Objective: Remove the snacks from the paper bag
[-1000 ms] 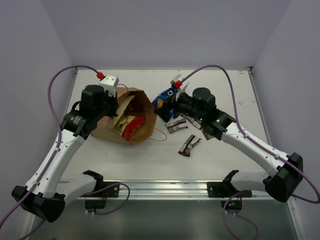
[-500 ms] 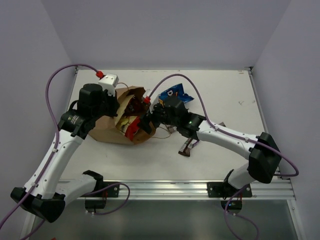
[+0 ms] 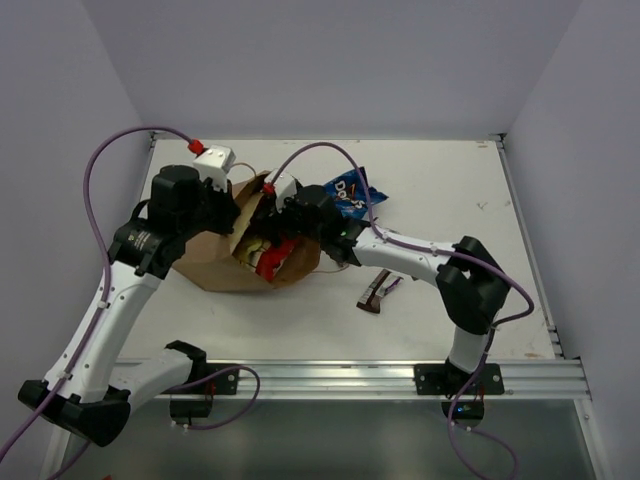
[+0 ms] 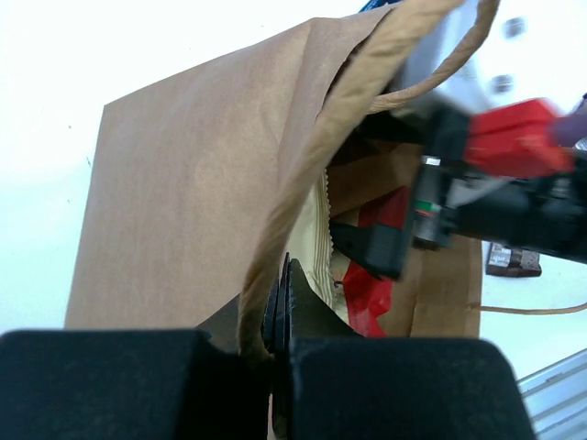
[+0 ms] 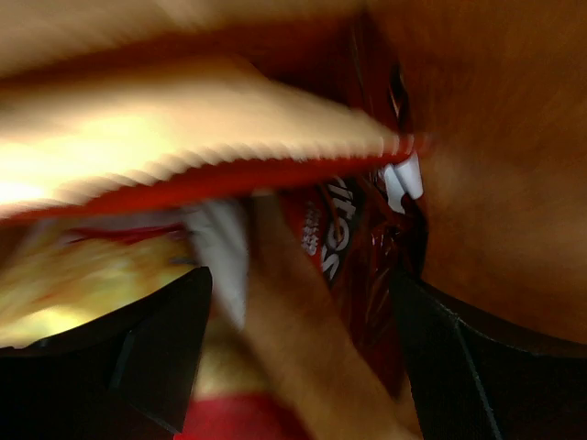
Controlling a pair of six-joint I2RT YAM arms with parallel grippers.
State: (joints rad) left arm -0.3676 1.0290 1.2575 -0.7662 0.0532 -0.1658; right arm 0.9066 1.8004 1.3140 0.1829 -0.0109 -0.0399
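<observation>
On the counter (image 3: pixel 450 190), left of frame centre, the paper bag (image 3: pixel 215 262) lies open, mid-unpacking.
The left tool (image 4: pixel 281 284) is clenched on its rim. The right tool (image 5: pixel 303 312), inside the mouth, is spread around a dark red chip bag (image 5: pixel 344 247). The next move probably calls for closing on it and drawing it out.

The white table (image 3: pixel 450 180) bears paper bag (image 3: pixel 215 262), blue chip bag (image 3: pixel 352 187), candy bars (image 3: pixel 375 291).

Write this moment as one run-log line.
left gripper: shut on paper bag rim | right gripper: open, inside bag | blue chip bag: on table
</observation>
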